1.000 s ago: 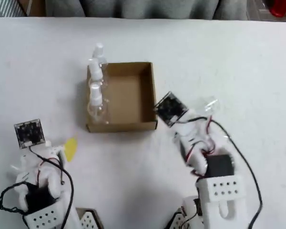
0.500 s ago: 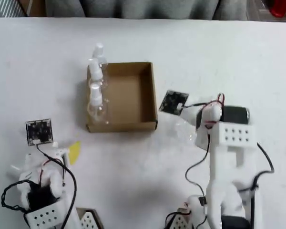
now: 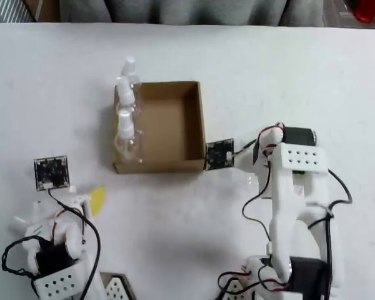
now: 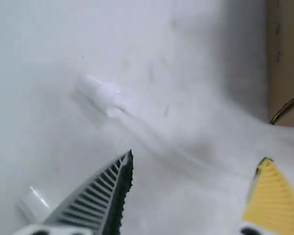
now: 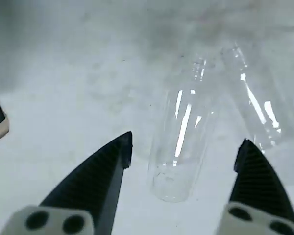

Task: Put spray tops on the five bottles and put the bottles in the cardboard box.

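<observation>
Three clear bottles with white spray tops (image 3: 125, 94) stand in a row along the left wall of the cardboard box (image 3: 169, 164). Two clear bottles without tops lie side by side on the table: one (image 5: 180, 147) directly under my open right gripper (image 5: 186, 139), between its black fingers, the other (image 5: 257, 115) beside it. The right arm (image 3: 292, 165) hangs over that spot, just right of the box. My left gripper (image 4: 193, 166) is open over bare table at the front left, its yellow finger (image 3: 94, 197) showing. A white spray top (image 4: 100, 93) lies ahead of it.
A second small white cap (image 4: 33, 203) lies beside the left gripper's grey finger (image 4: 105, 198). The box's corner (image 4: 286, 58) is off to one side. Cables trail from both arms. The white table (image 3: 287, 69) stretches wide behind and right of the box.
The right arm has shifted a little, and now points down at the bottles right of the box. The left arm shifted slightly to the right, then kept still.
</observation>
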`<control>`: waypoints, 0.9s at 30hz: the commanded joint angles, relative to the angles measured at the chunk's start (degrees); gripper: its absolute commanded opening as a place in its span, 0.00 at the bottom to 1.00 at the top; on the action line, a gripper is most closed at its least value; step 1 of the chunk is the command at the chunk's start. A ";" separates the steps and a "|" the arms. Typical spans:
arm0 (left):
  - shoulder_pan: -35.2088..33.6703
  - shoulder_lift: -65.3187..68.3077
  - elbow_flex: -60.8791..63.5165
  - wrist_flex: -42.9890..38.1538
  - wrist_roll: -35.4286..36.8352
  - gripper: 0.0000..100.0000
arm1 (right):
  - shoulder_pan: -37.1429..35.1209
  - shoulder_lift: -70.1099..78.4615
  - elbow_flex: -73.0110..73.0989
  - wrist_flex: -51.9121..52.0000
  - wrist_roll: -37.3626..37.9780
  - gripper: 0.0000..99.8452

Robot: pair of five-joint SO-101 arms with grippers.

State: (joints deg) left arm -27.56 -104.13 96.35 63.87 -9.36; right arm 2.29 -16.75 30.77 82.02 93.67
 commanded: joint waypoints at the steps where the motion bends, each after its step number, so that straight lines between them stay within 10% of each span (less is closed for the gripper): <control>1: 0.48 -0.66 -0.09 -1.76 -0.53 0.36 | -0.40 2.15 -2.02 -2.42 0.53 0.30; 27: 0.66 -0.66 -0.09 -1.76 -0.53 0.36 | -0.66 8.31 7.30 -16.75 0.70 0.25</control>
State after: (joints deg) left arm -27.56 -104.13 96.35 63.87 -9.36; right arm 2.29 -9.10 38.59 66.46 93.67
